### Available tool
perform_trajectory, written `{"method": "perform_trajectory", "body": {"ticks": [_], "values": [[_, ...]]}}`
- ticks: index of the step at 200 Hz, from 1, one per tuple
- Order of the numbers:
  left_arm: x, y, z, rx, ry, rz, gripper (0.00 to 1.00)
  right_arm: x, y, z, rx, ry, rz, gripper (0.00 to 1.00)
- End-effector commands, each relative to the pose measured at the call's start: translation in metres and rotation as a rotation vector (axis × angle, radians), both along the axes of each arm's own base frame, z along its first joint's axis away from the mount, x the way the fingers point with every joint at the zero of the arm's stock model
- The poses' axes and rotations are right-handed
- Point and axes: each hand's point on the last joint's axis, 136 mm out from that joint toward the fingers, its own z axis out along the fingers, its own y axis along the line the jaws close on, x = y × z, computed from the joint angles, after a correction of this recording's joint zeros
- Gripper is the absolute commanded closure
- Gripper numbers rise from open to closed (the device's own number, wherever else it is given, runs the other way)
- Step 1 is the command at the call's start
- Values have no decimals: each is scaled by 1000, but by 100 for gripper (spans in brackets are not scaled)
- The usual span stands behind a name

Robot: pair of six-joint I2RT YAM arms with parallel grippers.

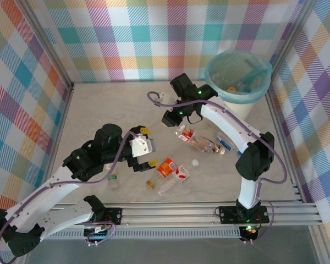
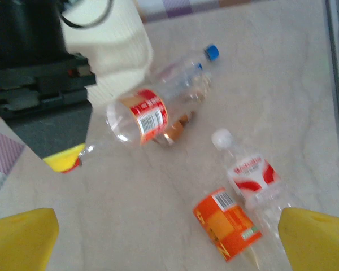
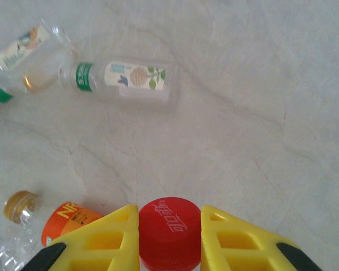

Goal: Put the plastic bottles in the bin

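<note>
Two arms, overhead view: I see my right gripper (image 1: 175, 118) raised over the table's (image 1: 99, 110) middle, at the end of a clear red-labelled bottle (image 1: 188, 137); the bin (image 1: 237, 77) stands at the far right corner, just beyond that arm, with bottles already inside.
Loose bottles, overhead: an orange-labelled bottle (image 1: 165, 167) and a white-capped bottle (image 1: 179, 177) lie near my left gripper (image 1: 144, 154), others are scattered round.
Left wrist view: my left jaws stand spread wide, holding nothing, above the orange-labelled one and the white-capped one.
Right wrist view: my yellow fingers (image 3: 110, 237) are pinching a red cap (image 3: 169, 231).
Step in hand: I judge the pickup just made.
Next move: lift clear, carry to the bin, release above its rim.
</note>
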Motion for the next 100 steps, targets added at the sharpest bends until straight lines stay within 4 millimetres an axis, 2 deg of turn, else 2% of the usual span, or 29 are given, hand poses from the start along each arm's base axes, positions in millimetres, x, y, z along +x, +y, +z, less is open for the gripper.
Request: {"method": "perform_trajectory", "body": {"ticks": [1, 39, 60, 69, 100], "values": [[14, 1, 54, -147, -60, 83, 1, 3, 3, 71, 212, -81, -34, 88], [35, 6, 83, -239, -72, 197, 2, 18, -16, 129, 374, -177, -114, 89], [45, 5, 98, -303, -63, 245, 3, 30, -35, 162, 440, -263, -182, 90], [50, 2, 111, -347, -70, 251, 3, 36, -44, 178, 471, -309, -213, 90], [60, -20, 133, -398, -18, 215, 6, 45, -72, 248, 594, -496, -288, 91]]}}
